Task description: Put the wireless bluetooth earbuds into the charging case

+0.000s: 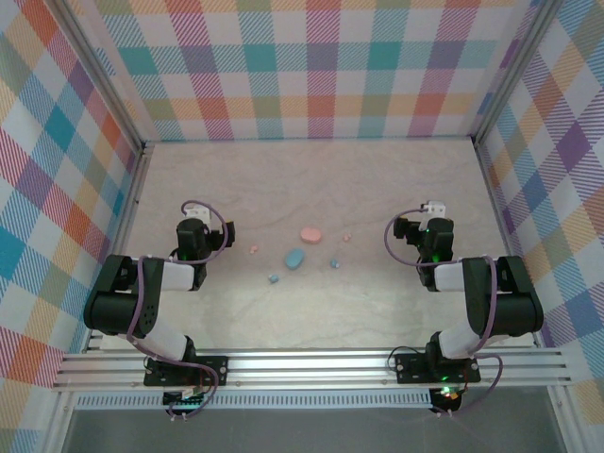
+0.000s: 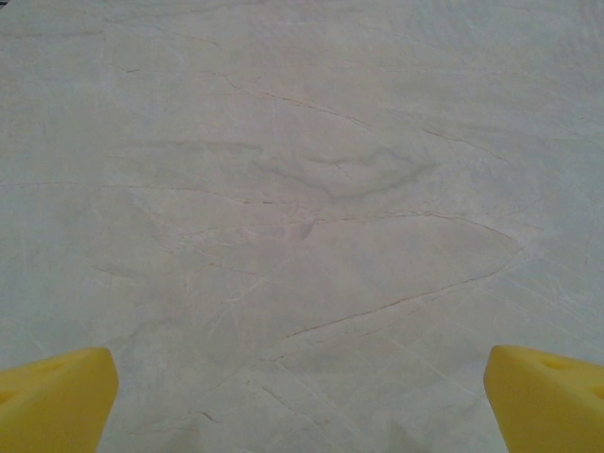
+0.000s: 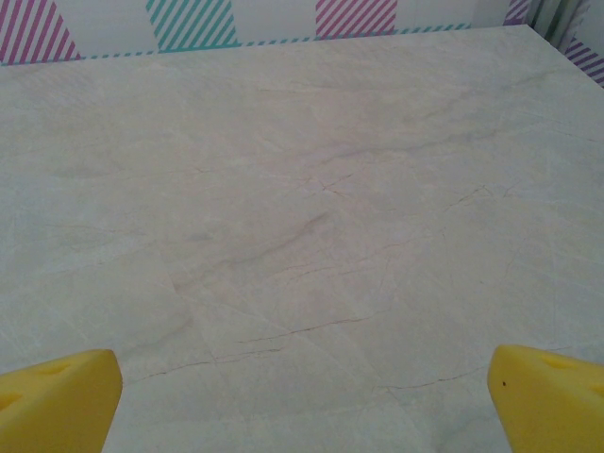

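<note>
Two oval charging cases lie mid-table: a pink case [image 1: 311, 234] and a blue case [image 1: 295, 258] just in front of it. Around them are tiny earbuds: a pink earbud [image 1: 253, 250] to the left, another pink earbud [image 1: 346, 238] to the right, a blue earbud [image 1: 274, 278] at the front left and a second blue earbud [image 1: 334, 263] at the front right. My left gripper [image 1: 193, 215] stands left of the group, open [image 2: 302, 406] over bare tabletop. My right gripper [image 1: 430, 213] stands right of the group, open [image 3: 302, 406], nothing between its yellow fingertips [image 3: 57, 396].
The pale marble-patterned tabletop [image 1: 311, 179] is walled by plaid panels [image 1: 311, 66] at the back and on both sides. An aluminium rail [image 1: 311, 363] carrying both arm bases runs along the near edge.
</note>
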